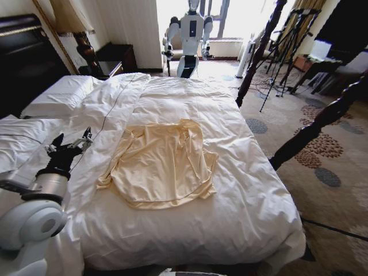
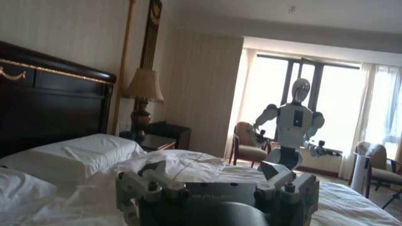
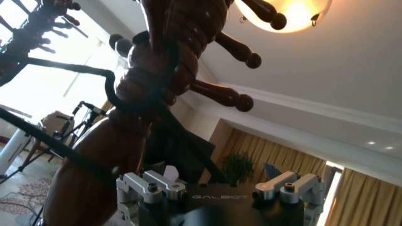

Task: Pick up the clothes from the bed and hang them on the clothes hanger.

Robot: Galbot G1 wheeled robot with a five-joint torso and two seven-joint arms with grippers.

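At the left of the head view the left gripper point(image 1: 69, 145) hovers over the duvet point(image 1: 241, 190) near the pillows point(image 1: 57, 95), its fingers spread apart and holding nothing; the left wrist view shows the same released jaws with only bedding beneath them. To its right, in the middle of the bed point(image 1: 270, 230), the clothes point(image 1: 161, 164) lie flat: a cream shirt-like garment, its collar end towards the far side of the bed and its hem towards the near side, so its long axis runs roughly across the width of the bed, with the sleeves folded in at the sides. The garment sits near the left gripper but apart from it. In the right wrist view the right gripper point(image 3: 220, 188) is raised beside a dark turned wooden post point(image 3: 144, 117) with knobbed pegs, a thin black hanger point(image 3: 107, 94) hooked around it; its jaws stand apart and empty. The main risk, as I judge it, is pinching the duvet together with the thin shirt, since both are soft and pale, which would drag the bedding. A grasp on a sleeve or the hem would leave the shirt hanging bunched, making it hard to thread onto the hanger.
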